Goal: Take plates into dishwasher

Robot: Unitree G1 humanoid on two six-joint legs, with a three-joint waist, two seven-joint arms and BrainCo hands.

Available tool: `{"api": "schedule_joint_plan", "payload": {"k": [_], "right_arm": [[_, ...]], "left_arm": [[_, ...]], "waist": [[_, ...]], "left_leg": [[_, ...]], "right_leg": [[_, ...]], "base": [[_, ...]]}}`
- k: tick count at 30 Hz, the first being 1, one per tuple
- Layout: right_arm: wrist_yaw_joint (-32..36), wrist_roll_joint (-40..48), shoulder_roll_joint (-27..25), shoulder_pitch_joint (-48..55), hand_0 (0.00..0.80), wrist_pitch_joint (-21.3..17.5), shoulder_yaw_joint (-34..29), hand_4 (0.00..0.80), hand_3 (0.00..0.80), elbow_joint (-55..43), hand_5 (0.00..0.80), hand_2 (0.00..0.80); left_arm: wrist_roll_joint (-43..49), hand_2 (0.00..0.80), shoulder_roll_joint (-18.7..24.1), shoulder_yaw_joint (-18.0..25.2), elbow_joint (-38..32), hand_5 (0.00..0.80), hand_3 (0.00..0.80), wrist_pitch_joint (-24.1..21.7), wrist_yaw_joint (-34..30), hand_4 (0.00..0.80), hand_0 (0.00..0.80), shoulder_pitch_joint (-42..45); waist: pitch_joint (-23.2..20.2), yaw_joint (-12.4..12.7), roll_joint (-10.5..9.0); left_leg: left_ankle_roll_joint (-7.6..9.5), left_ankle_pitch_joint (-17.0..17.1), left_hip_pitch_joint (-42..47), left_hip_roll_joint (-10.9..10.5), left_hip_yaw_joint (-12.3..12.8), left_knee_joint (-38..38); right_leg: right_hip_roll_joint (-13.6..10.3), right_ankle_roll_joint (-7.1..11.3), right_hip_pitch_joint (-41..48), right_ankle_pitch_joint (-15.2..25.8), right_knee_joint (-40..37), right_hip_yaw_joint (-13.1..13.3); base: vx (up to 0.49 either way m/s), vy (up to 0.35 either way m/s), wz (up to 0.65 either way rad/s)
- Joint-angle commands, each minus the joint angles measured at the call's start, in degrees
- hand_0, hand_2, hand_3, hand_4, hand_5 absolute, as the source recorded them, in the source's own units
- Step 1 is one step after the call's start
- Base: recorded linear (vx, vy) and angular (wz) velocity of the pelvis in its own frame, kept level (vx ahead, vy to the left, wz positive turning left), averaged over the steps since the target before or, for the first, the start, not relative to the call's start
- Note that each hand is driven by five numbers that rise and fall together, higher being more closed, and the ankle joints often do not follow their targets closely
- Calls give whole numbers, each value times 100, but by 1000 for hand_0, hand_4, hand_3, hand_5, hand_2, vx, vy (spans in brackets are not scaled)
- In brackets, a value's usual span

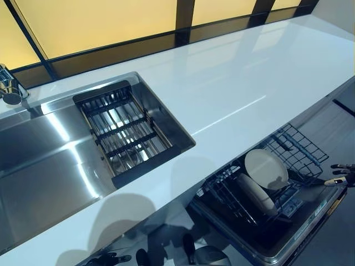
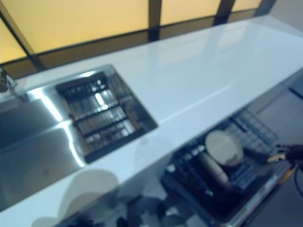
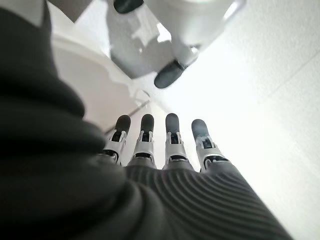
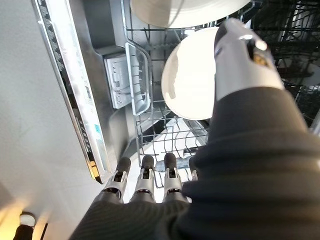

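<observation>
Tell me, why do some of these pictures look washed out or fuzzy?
Left eye view: window light streaks glare across the white countertop and steel sink. Right eye view: the same scene, blurred, plates soft-edged. Left wrist view: the background behind the left hand is bleached white. Right wrist view: unevenly lit, dishwasher rack crisp.

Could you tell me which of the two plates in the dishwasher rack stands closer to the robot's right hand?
The round white plate standing farther along the dishwasher rack, facing the camera, is closer to the right hand. The other plate sits beside it, farther from that hand.
</observation>
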Motion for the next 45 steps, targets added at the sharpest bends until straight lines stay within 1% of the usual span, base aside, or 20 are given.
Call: {"api": "schedule_joint_plan", "payload": {"k": [1, 2, 5, 7, 9, 11, 12, 13, 15, 18, 22, 27, 30, 32, 33, 36, 37, 38, 40, 45], "right_arm": [[-322, -657, -274, -321, 0, 122, -317, 0, 0, 925, 0, 0], [-430, -683, -309, -426, 0, 77, -293, 0, 0, 1241, 0, 0], [-596, -801, -484, -985, 0, 49, -253, 0, 0, 2581, 0, 0], [-558, -823, -551, -1068, 0, -3, -234, 0, 0, 2854, 0, 0], [-493, -737, -562, -879, 0, 53, -393, 0, 0, 2970, 0, 0], [-600, -666, -526, -825, 0, 35, -432, 0, 0, 3107, 0, 0], [-817, -650, -457, -859, 0, -4, -425, 0, 0, 3301, 0, 0], [-928, -554, -412, -846, 0, -11, -420, 0, 0, 3397, 0, 0], [-1087, -404, -209, -742, 0, 29, -466, 0, 0, 3355, 0, 0], [-1057, -481, -199, -676, 0, -243, -470, 0, 0, 3611, 0, 0], [-1195, -494, -256, -731, 0, -489, -425, 0, 0, 3866, 0, 0], [-1198, -562, -278, -1095, 0, -389, -231, 0, 0, 3878, 0, 0], [-1258, -624, -284, -1392, 0, -299, -17, 0, 0, 4006, 0, 0], [-1492, -782, -184, -1328, 0, -186, -62, 0, 0, 4046, 0, 0], [-1741, -897, -76, -1105, 0, -240, -198, 0, 0, 4053, 0, 0], [-1944, -761, 131, -588, 0, -384, -506, 0, 0, 3956, 0, 0], [-2051, -687, 367, -272, 0, -325, -654, 0, 0, 3654, 0, 0], [-2039, -690, 400, -220, 0, -303, -686, 0, 0, 3607, 0, 0], [-2184, -399, 686, 12, 0, -213, -751, 0, 0, 3418, 0, 0], [-2326, -231, 1160, 260, 0, -421, -895, 0, 0, 3624, 0, 0]], "left_arm": [[-264, 0, 330, 248, 113, 0, 0, -247, 262, 0, 0, -224], [-284, 0, 333, 230, 102, 0, 0, -272, 257, 0, 0, -288], [-335, 0, 276, 157, 178, 0, 0, -315, 169, 0, 0, -691], [-357, 0, 241, 111, 263, 0, 0, -349, 143, 0, 0, -763], [-379, 0, 253, 100, 316, 0, 0, -318, 114, 0, 0, -863], [-432, 0, 260, 43, 299, 0, 0, -253, 115, 0, 0, -957], [-455, 0, 256, -54, 248, 0, 0, -123, 95, 0, 0, -1117], [-448, 0, 239, -102, 246, 0, 0, -76, 114, 0, 0, -1198], [-469, 0, 242, -149, 240, 0, 0, -34, 190, 0, 0, -1257], [-516, 0, 299, -152, 353, 0, 0, -50, 251, 0, 0, -1091], [-649, 0, 421, -65, 425, 0, 0, -8, 266, 0, 0, -976], [-794, 0, 449, 79, 413, 0, 0, 36, 276, 0, 0, -1049], [-778, 0, 423, 50, 345, 0, 0, -74, 205, 0, 0, -1080], [-637, 0, 469, 64, 259, 0, 0, -122, 171, 0, 0, -1045], [-539, 0, 514, 6, 166, 0, 0, -52, 164, 0, 0, -1051], [-367, 0, 573, -149, 126, 0, 0, 15, 158, 0, 0, -1073], [-294, 0, 660, -133, 158, 0, 0, 38, 135, 0, 0, -1012], [-284, 0, 677, -127, 170, 0, 0, 44, 135, 0, 0, -1001], [-288, 0, 862, -48, 253, 0, 0, 197, 21, 0, 0, -942], [-413, 0, 932, 209, 531, 0, 0, 357, 31, 0, 0, -632]], "waist": [[230, 425, -72], [276, 456, -67], [307, 435, -123], [247, 357, -118], [110, 174, -26], [125, 115, 90], [280, 97, 165], [342, 82, 134], [500, 138, 44], [399, 168, 15], [166, 238, 32], [-98, 237, 23], [-143, 215, -35], [-107, 181, -113], [-82, 148, -141], [9, 153, -177], [77, 221, -149], [85, 240, -144], [46, 348, 0], [-277, 832, 263]], "left_leg": [[-315, -91, 294, 392, -122, 29], [-338, -81, 227, 387, -96, 86], [-440, -348, 348, 481, 369, 1069], [-452, -392, 485, 502, 310, 1472], [-448, -378, 923, 363, -58, 1870], [-387, -619, 1049, 246, -278, 1683], [-235, -1233, 1153, 146, -283, 998], [-147, -1351, 1111, 59, -242, 742], [19, -1434, 919, -63, -356, 616], [40, -1519, 1077, -181, -485, 541], [41, -1650, 1217, -212, -413, 739], [-24, -1511, 1203, -147, -273, 1281], [70, -1799, 1221, -250, -187, 1616], [243, -2197, 1255, -375, -96, 1816], [311, -2244, 1262, -447, -44, 1855], [344, -2160, 1269, -534, 38, 1789], [376, -2041, 1291, -571, 202, 1615], [385, -2016, 1294, -574, 243, 1577], [469, -1467, 983, -512, 373, 1090], [444, -759, 311, -140, 147, 681]], "right_leg": [[26, 327, -317, 165, 181, -26], [6, 319, -336, 179, 162, -98], [-270, 114, -658, 304, 198, -684], [-309, 19, -816, 358, 238, -907], [-243, -110, -1314, 377, 482, -1086], [-133, -87, -1678, 354, 766, -1068], [-132, 88, -1988, 461, 1004, -974], [-200, 179, -2101, 547, 1051, -989], [-247, 333, -2201, 721, 1051, -948], [-301, 412, -2212, 899, 856, -1001], [-260, 315, -1971, 772, 665, -1156], [-282, 241, -1776, 659, 632, -1081], [-475, 413, -1837, 916, 559, -914], [-635, 623, -1817, 1138, 366, -790], [-664, 699, -1756, 1199, 156, -869], [-693, 772, -1712, 1273, 106, -1111], [-699, 782, -1631, 1274, 474, -1381], [-704, 780, -1630, 1245, 566, -1413], [-743, 671, -1468, 1016, 1737, -1131], [-974, 465, -326, 149, 1994, -705]], "base": [[-212, -116, 39], [-322, -68, 39], [-308, -5, 39], [-230, 28, 52], [-398, 65, 40], [-422, 130, 45], [-470, 157, 69], [-488, 138, 89], [-353, 50, 91], [-243, 57, 39], [-200, 50, 31], [-247, 96, -20], [-191, 146, -17], [8, 89, -24], [-27, 66, -20], [-177, 45, -4], [-265, 34, -5], [-519, 59, -39], [-545, -5, -59], [-435, -182, -15]]}}
